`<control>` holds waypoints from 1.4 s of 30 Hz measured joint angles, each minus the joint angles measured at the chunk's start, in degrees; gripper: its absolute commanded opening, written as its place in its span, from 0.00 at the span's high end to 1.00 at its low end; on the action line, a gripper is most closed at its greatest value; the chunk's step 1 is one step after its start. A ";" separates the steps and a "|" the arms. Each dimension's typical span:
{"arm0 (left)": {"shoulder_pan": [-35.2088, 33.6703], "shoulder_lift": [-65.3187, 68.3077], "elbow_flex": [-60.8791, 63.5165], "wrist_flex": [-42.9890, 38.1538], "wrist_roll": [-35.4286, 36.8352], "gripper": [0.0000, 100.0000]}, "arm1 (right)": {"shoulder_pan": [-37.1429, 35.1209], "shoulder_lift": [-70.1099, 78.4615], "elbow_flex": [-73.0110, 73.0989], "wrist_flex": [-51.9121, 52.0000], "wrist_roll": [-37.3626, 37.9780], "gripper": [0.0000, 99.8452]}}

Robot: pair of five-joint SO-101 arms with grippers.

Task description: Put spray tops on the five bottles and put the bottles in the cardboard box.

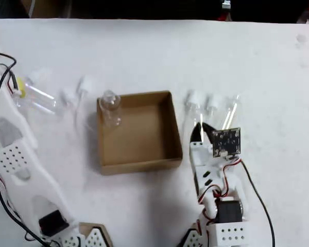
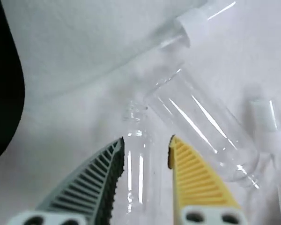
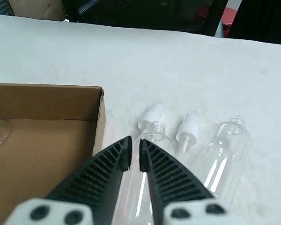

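My left gripper [image 2: 146, 150], with one grey and one yellow finger, is open over a clear open-necked bottle [image 2: 136, 164] lying on the white table at the far left [image 1: 20, 88]. A second clear bottle [image 2: 203, 124] lies just beyond it, with spray tops [image 2: 195, 22] [image 2: 267, 117] close by. The cardboard box [image 1: 167, 123] sits mid-table, and a clear bottle [image 1: 109, 108] stands at its far left corner. My right gripper [image 1: 198, 133] is shut on nothing right of the box, above a bottle [image 3: 154, 136]. Beside that lie two spray tops [image 3: 150, 116] [image 3: 188, 129] and another bottle [image 3: 225, 150].
Two loose spray tops [image 1: 69, 95] [image 1: 85, 84] lie between the left bottles and the box. The table's far edge [image 1: 154, 19] meets a dark background. Cables [image 1: 257, 195] trail from both arms near the front edge.
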 measured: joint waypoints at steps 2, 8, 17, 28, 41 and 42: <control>-0.18 2.64 -2.73 0.44 0.18 0.85 | 0.00 0.00 0.00 0.00 0.00 0.98; -0.79 9.23 -8.88 0.53 0.26 0.85 | 0.00 0.00 0.00 0.00 0.00 0.98; -1.14 15.12 -15.65 0.53 0.53 0.85 | 0.00 0.00 0.00 0.00 0.00 0.98; -1.14 17.67 -17.14 3.96 -1.05 0.85 | 0.00 0.00 0.00 0.00 0.00 0.98; -2.46 9.32 -3.78 4.04 -11.34 0.85 | -0.35 0.00 0.00 0.00 0.00 0.98; -2.46 8.09 -2.46 4.04 -11.78 0.85 | -0.35 0.00 0.00 0.00 0.00 0.98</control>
